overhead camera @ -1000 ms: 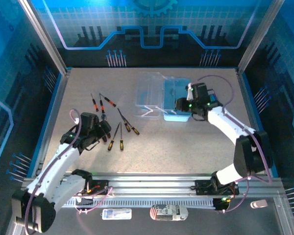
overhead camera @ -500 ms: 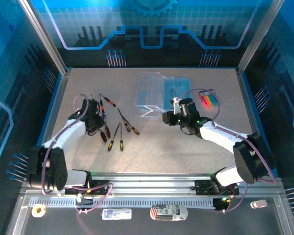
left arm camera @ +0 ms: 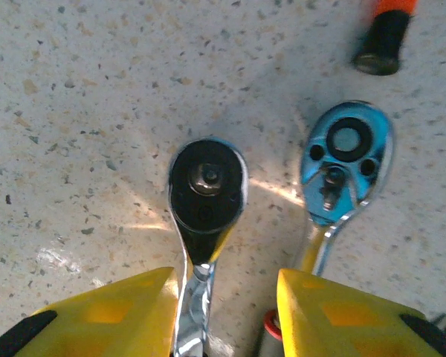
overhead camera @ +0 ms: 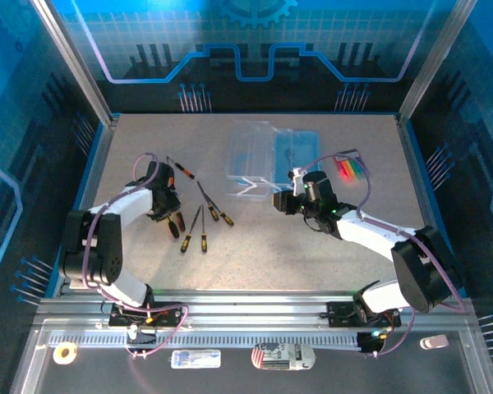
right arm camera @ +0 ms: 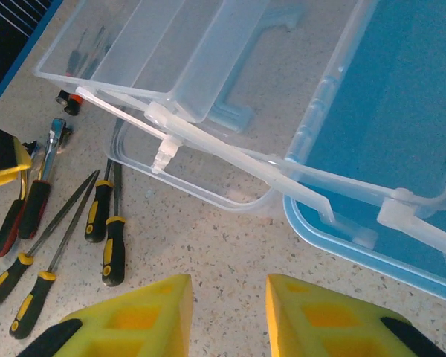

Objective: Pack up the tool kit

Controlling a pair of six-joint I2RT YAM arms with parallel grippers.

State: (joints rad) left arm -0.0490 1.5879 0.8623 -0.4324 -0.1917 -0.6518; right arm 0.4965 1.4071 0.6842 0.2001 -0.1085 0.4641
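Over ratchet [left arm camera: 207, 186], left gripper [left arm camera: 227, 291] points down; right gripper [right arm camera: 229, 301] raised beside case [right arm camera: 431, 111].

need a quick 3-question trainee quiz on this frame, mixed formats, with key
1. True or false: the left gripper straddles the handle of a ratchet.
2. The tool case is: A open; B shut; C lifted in the air.
3. How many ratchet heads can you count in the left wrist view?
Key: 1 true; 2 A; 3 two.
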